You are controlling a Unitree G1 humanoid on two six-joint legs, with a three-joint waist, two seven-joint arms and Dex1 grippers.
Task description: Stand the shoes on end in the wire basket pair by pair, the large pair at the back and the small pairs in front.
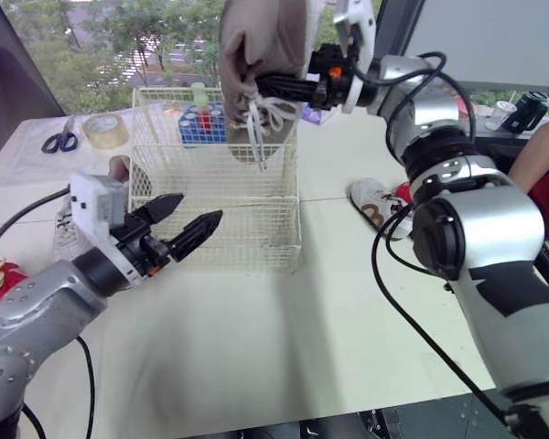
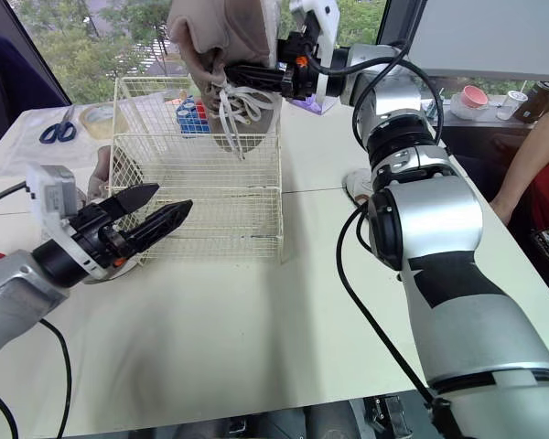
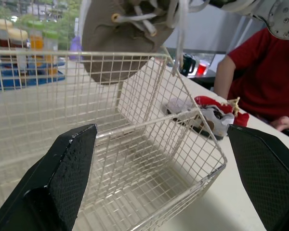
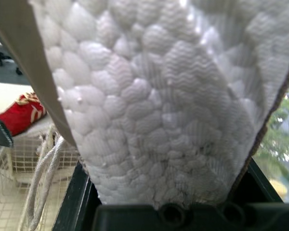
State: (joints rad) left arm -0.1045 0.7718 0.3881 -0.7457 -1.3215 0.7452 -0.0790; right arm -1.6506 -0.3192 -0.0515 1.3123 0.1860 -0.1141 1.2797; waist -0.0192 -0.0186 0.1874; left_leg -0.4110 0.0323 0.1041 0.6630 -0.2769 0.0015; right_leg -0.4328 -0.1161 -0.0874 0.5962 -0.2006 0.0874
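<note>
While the white tabletop (image 1: 256, 347) carries everything, the thing that matters most on it is the wire basket (image 1: 247, 219), which stands toward the far edge and looks empty inside. Above its back part hangs the large shoe (image 1: 256, 46), beige, nearly upright, with its lower end about at the level of the rim; I cannot tell whether it is already inside. The right gripper (image 1: 267, 88) pinches this shoe from the side, the jaws pressed on it with the sole toward the wrist. The left gripper (image 1: 199, 208) waits just beside the front left corner of the basket, its jaws spread and holding nothing. A small white shoe lies on the tabletop toward the right edge, apart from the basket. For this step I would lower the shoe straight down close to the back wall and release only when its end rests on the bottom. The hanging laces (image 1: 261, 128) may catch on the wire.
</note>
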